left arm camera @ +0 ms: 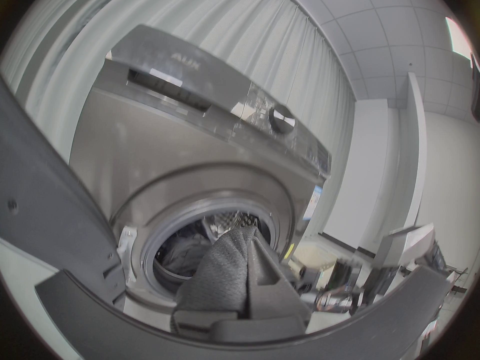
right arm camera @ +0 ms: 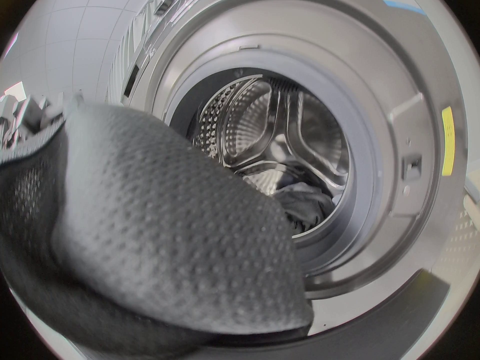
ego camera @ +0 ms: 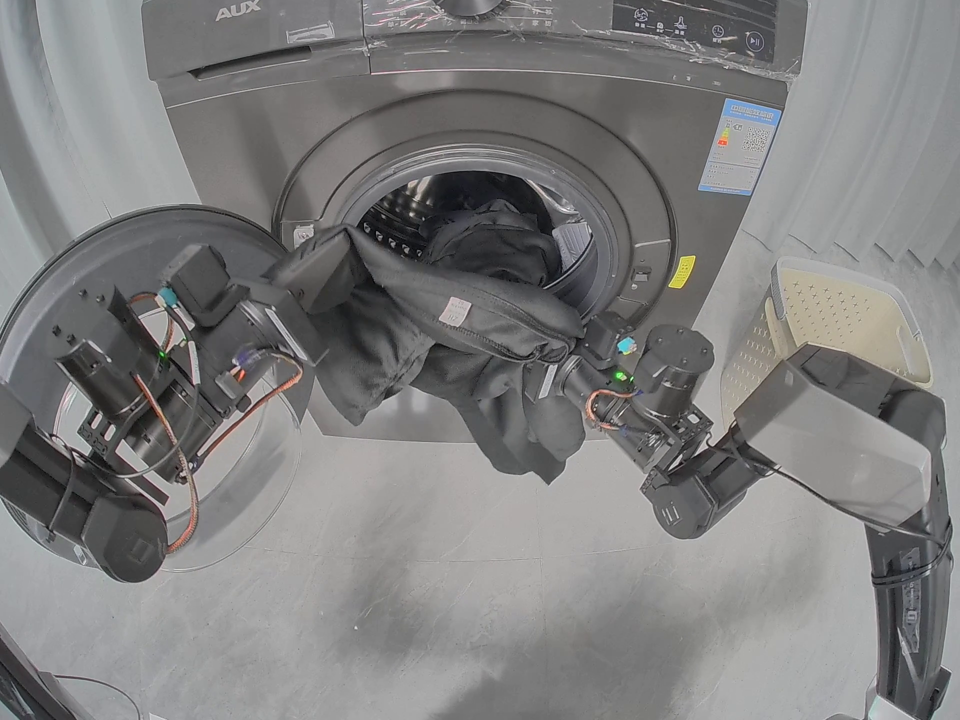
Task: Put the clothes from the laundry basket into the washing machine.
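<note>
A black garment (ego camera: 440, 337) is stretched between my two grippers in front of the washing machine's (ego camera: 250, 132) round opening, its lower part hanging below the rim. My left gripper (ego camera: 315, 267) is shut on its one end by the opening's left edge; in the left wrist view the cloth (left arm camera: 215, 271) lies against a finger (left arm camera: 267, 281). My right gripper (ego camera: 560, 367) grips the other end at the opening's lower right. The garment (right arm camera: 165, 216) drapes over that gripper in the right wrist view. More dark clothes (ego camera: 490, 242) lie inside the drum (right arm camera: 270, 121).
The machine's door (ego camera: 100, 252) stands swung open to the left, behind my left arm. A pale perforated laundry basket (ego camera: 850, 312) stands on the floor at the right of the machine, behind my right arm. Grey floor lies in front.
</note>
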### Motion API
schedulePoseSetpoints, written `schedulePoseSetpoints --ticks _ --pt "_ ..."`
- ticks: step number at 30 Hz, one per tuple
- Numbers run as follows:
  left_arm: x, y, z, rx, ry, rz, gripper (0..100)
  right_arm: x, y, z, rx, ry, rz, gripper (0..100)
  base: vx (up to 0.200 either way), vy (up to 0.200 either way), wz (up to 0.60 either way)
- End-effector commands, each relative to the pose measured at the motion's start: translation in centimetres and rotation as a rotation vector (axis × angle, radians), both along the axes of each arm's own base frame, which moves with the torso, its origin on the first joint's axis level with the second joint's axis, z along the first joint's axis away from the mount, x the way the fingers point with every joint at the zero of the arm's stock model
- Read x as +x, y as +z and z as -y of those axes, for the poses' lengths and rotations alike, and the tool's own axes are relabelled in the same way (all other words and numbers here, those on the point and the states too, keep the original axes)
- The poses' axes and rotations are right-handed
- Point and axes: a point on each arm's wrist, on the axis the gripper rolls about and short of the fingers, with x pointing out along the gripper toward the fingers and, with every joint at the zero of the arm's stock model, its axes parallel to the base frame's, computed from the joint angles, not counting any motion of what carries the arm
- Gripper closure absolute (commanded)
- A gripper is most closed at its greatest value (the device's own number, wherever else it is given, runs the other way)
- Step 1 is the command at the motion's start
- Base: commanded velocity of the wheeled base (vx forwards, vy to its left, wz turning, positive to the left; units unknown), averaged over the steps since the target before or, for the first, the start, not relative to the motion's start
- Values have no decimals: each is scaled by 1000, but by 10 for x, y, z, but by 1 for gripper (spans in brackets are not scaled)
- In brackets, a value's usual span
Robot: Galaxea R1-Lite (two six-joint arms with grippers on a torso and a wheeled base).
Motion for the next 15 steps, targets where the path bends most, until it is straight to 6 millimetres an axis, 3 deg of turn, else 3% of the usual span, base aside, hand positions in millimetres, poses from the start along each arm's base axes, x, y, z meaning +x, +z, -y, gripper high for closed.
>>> schedulePoseSetpoints --ticks 1,8,15 --pt "13 -40 0 66 10 -120 100 -10 45 8 50 -4 82 100 0 0 0" --pt "18 -86 8 180 -34 -222 100 -29 66 -8 84 47 117 100 0 0 0" --pt "20 -99 11 209 -41 -251 100 -34 69 -12 88 61 119 100 0 0 0"
